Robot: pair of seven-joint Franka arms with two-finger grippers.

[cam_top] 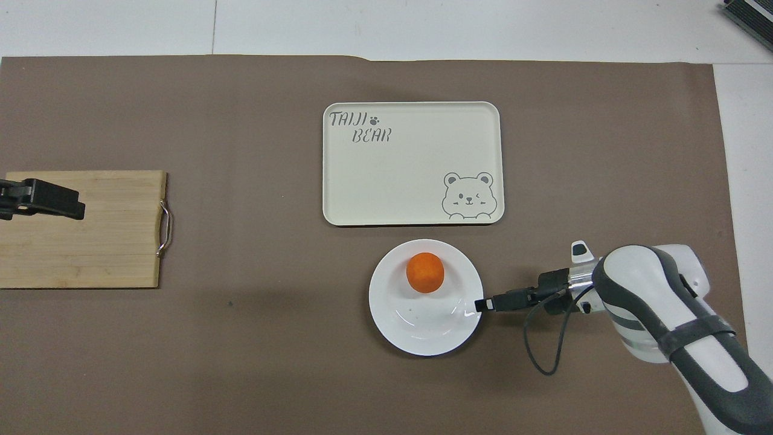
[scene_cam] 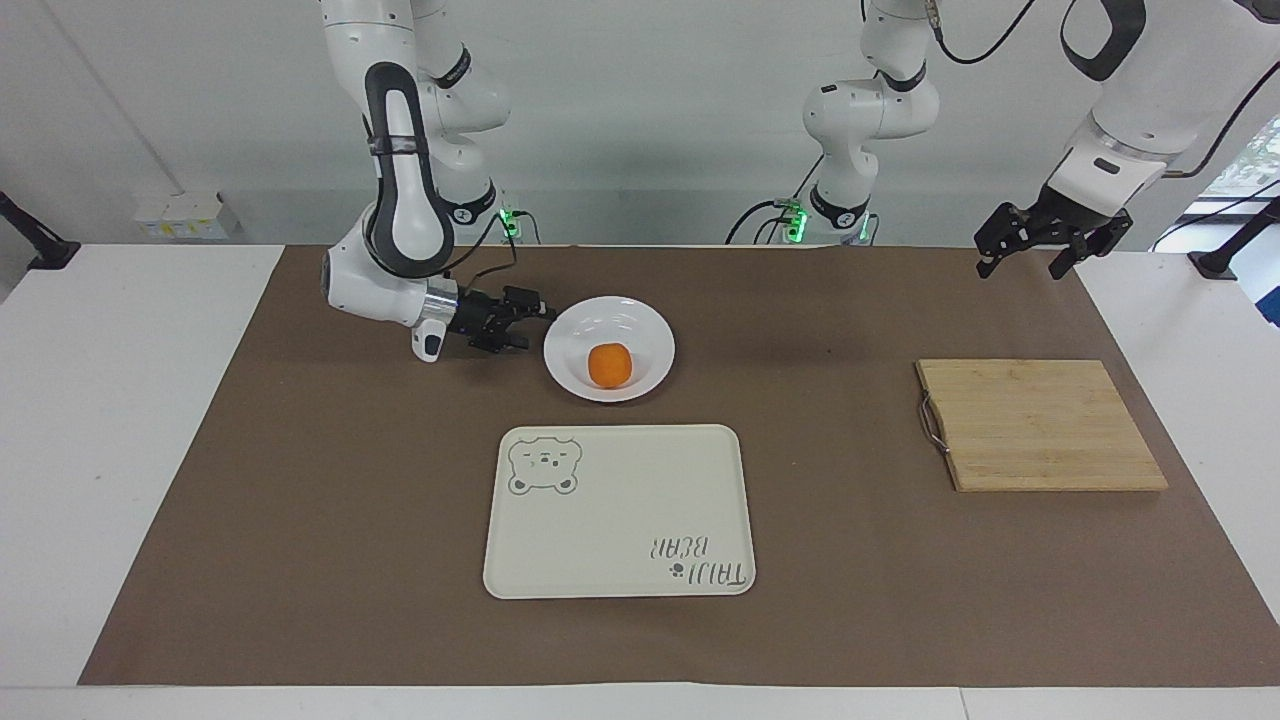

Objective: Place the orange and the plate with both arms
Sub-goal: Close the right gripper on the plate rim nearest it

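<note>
The orange (scene_cam: 609, 365) lies in the white plate (scene_cam: 650, 330), which stands on the brown mat nearer to the robots than the tray. In the overhead view the orange (cam_top: 425, 272) sits in the part of the plate (cam_top: 423, 335) closest to the tray. My right gripper (scene_cam: 532, 328) is low, turned sideways and open, with its tips at the plate's rim on the right arm's side; the overhead view shows the right gripper (cam_top: 483, 304) at that rim. My left gripper (scene_cam: 1022, 262) is open, empty and raised high; the overhead view shows the left gripper (cam_top: 75, 206) over the cutting board.
A cream tray with a bear drawing (scene_cam: 620, 510) lies farther from the robots than the plate; it also shows in the overhead view (cam_top: 410, 175). A wooden cutting board (scene_cam: 1040, 425) with a metal handle lies at the left arm's end of the mat.
</note>
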